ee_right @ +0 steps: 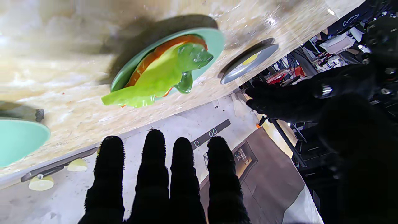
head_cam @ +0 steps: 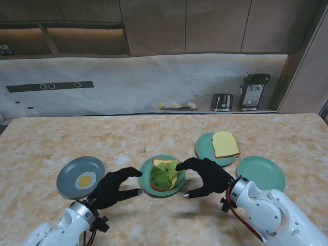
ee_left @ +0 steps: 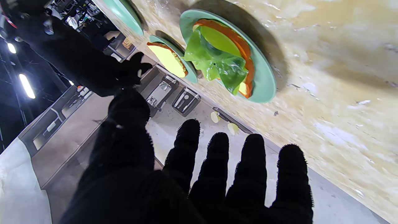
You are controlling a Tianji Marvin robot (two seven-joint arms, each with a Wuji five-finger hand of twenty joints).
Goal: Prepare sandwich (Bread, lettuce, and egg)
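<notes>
Stand view gives the full layout: green plate [head_cam: 146,180] at centre near edge of desk [head_cam: 154,136], holding a bread slice [head_cam: 168,165] with lettuce [head_cam: 163,176] on top; grey plate [head_cam: 69,177] with fried egg [head_cam: 85,180] to the left; second green plate [head_cam: 204,148] with a plain bread slice [head_cam: 225,144] behind and right of the centre one; an empty green plate [head_cam: 261,173] at right. Left wrist view adds detail the stand view lacks: lettuce [ee_left: 217,59] is glossy, crumpled, hangs over the bread crust edge. Right wrist view shows the leaf [ee_right: 155,77] overhanging the plate rim [ee_right: 214,37], and the egg plate [ee_right: 248,62] beyond. Left hand [head_cam: 114,187]: fingers spread and curled, holding nothing, just left of the centre plate, between it and the egg plate. Right hand [head_cam: 205,177]: fingers spread, empty, one fingertip at the right edge of the lettuce; contact cannot be told. Both hands flank the stack. Toaster [head_cam: 221,102] and coffee machine [head_cam: 253,91] on the far counter, well apart from the work area
</notes>
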